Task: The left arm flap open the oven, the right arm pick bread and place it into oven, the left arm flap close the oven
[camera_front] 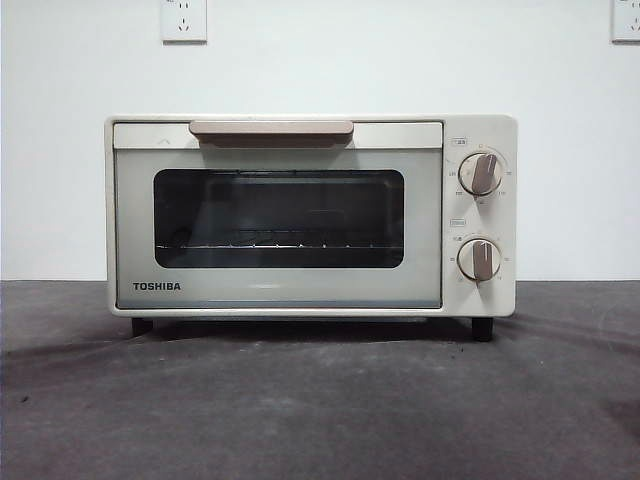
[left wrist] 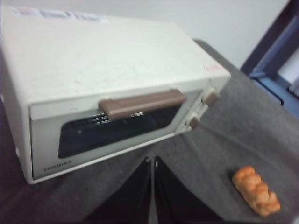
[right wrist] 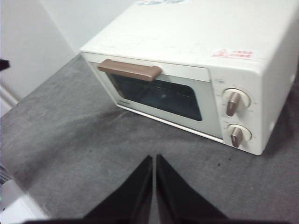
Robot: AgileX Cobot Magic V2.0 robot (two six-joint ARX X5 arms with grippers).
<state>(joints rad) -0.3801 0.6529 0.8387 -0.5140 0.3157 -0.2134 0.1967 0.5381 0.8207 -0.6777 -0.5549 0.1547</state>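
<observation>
Hovering with jaws pressed together and empty, the left gripper (left wrist: 153, 161) faces the handle (left wrist: 142, 103) of the shut oven (left wrist: 112, 60) ahead, seemingly poised to flap it open, the bread (left wrist: 255, 190) on the table off to its right, while the right gripper (right wrist: 154, 158), likewise closed, waits farther back.

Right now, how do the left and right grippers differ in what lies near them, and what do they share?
The left gripper has the bread lying on the grey cloth well off to its right; the right gripper has the bread on its own side. The left gripper faces the oven from close to the handle; the right gripper sits further back, nearer the two knobs. Shared: both are shut, hold nothing, and point at the closed oven door.
</observation>
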